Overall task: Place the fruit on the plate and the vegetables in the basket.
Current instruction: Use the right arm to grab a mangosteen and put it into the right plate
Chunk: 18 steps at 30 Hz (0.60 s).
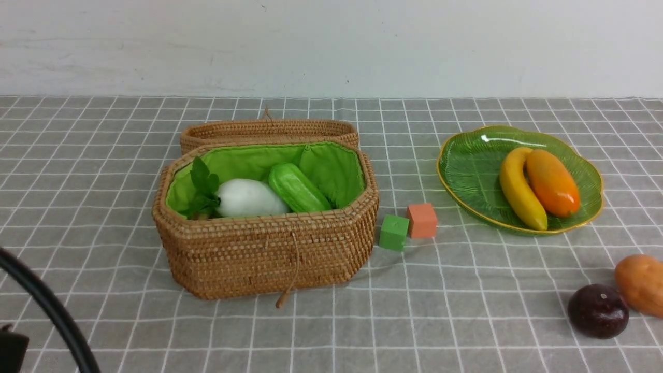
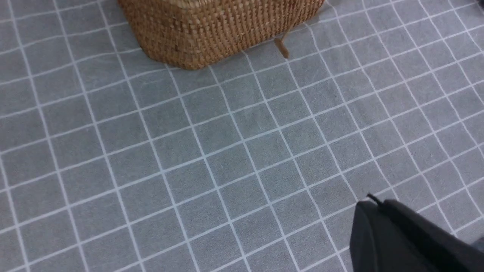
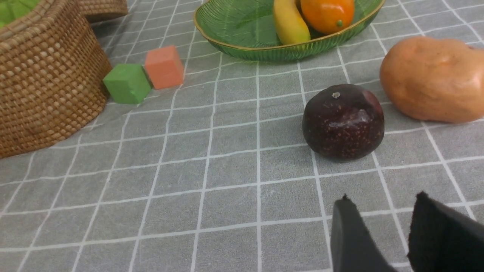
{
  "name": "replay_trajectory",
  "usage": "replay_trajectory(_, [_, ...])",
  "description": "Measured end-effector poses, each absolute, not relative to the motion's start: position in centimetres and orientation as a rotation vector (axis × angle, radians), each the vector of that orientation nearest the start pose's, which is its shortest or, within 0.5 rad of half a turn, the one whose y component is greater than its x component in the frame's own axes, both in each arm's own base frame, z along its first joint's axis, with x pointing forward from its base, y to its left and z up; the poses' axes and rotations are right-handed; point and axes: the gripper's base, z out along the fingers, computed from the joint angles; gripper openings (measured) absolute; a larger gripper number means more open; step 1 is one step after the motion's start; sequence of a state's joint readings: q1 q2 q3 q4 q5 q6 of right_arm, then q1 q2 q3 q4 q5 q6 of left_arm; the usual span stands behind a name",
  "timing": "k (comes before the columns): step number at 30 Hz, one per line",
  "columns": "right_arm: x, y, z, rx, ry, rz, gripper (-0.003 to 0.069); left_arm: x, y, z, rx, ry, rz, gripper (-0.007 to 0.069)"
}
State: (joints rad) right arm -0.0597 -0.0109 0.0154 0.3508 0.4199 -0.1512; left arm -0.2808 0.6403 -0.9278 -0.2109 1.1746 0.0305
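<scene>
The wicker basket (image 1: 264,259) with green lining holds a white radish (image 1: 248,199) and a light green cucumber (image 1: 298,189). On the green plate (image 1: 466,160) lie a banana (image 1: 518,189) and a mango (image 1: 551,181). A round dark purple fruit (image 3: 342,122) and a brown-orange potato (image 3: 431,77) rest on the cloth at the near right. My right gripper (image 3: 382,198) hangs open and empty just short of the dark fruit. My left gripper (image 2: 374,200) is shut on nothing above bare cloth, in front of the basket (image 2: 211,30).
The basket's lid (image 1: 269,129) lies behind the basket. A green cube (image 1: 393,232) and an orange cube (image 1: 422,220) sit between basket and plate. A black cable (image 1: 46,305) of the left arm crosses the near left corner. Grey checked cloth covers the table.
</scene>
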Motion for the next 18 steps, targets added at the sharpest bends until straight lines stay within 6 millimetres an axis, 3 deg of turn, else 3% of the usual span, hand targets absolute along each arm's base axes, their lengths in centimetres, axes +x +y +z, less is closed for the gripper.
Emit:
replay_trajectory(5, [5.16,0.97,17.32,0.121,1.883,0.209,0.0241,7.62,-4.01,35.90,0.367,2.390,-0.385,-0.0013])
replay_trajectory(18, [5.16,0.97,17.32,0.121,1.883,0.209,0.0241,8.13,-3.83,36.10,0.352,2.336,-0.346,-0.0013])
